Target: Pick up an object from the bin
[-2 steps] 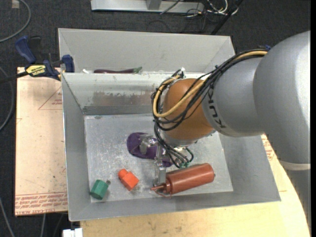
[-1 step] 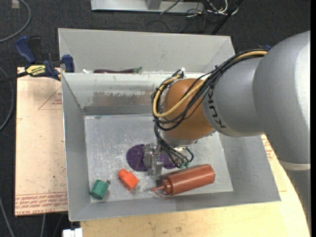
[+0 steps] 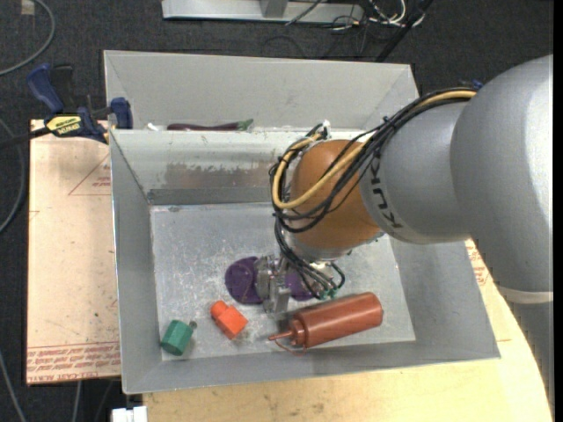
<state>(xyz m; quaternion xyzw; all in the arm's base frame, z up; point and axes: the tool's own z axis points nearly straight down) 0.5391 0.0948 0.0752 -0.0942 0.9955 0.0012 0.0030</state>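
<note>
Camera view: purple piece, flat and rounded, lies on the bin floor a little front of centre; its middle is hidden by the pincer; pincer is low at the floor, right at that hidden middle; can't tell if it is apart or together, or whether it has the purple piece clamped; contact itself is not readable from this angle.

Just front-right of the pincer: brown-red squeeze bottle on its side, nozzle pointing left toward the front wall, base toward the right wall; nozzle end sits just beside the pincer; touching or apart, can't tell.

Front-left of the purple piece: small orange piece, near it but apart; further left, near the front-left corner: small green piece, roughly cylindrical, tilted, well apart from the bottle; all four things lie singly, nothing stacked.

Above the pincer: wrist with rounded orange cover; cables loop round its left side, yellow and black; grey arm comes in from the right across the bin's right wall.

Bin: grey metal, sloped walls, scuffed floor; divider wall across the back; behind it a second compartment with a long purple-and-green thing lying along the divider, too hidden to tell its kind.
</note>
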